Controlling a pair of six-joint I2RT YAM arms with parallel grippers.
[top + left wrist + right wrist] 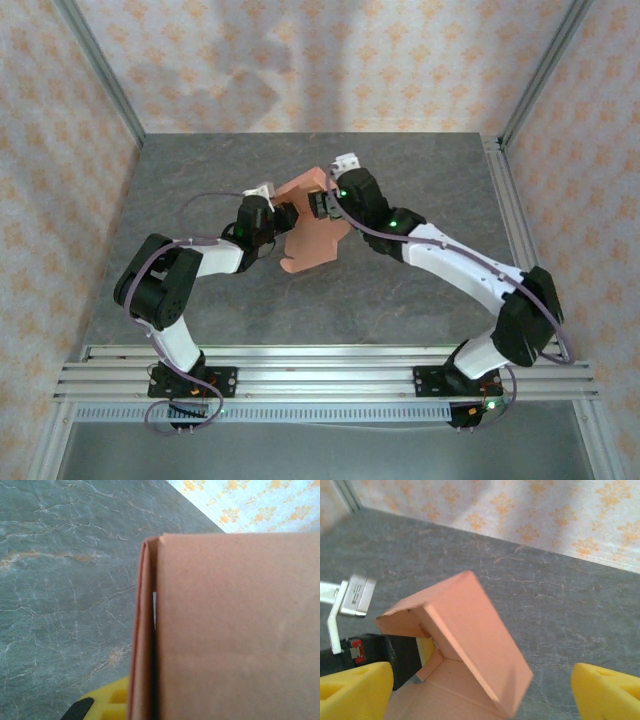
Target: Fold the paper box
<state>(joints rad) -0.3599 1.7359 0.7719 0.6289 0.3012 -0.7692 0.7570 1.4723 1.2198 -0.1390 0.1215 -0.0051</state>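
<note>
Jaws, left gripper (284,218): closed to a narrow pinch on the left edge of the paper box (310,235); one yellow finger (107,705) shows just under the card.

Jaws, right gripper (318,207): wide apart, its yellow fingers (355,690) flanking the box without gripping it.

Item: paper box, salmon-orange card, partly formed. One panel (475,630) is folded up over the base, with a small side flap tucked beneath it. The left wrist view shows two layers lying close together along a crease (145,630).

Location: over the middle of the grey tabletop (420,290), well clear of every edge, between the two grippers. Whether its lower part rests on the surface cannot be told.

Step in hand, as judged: mid-fold. The left arm steadies the piece while the right arm is free to take a new hold.

Next move, as judged: the right jaws must line up on a loose panel or flap and press it along its crease, without twisting the card out of the left pinch.
</note>
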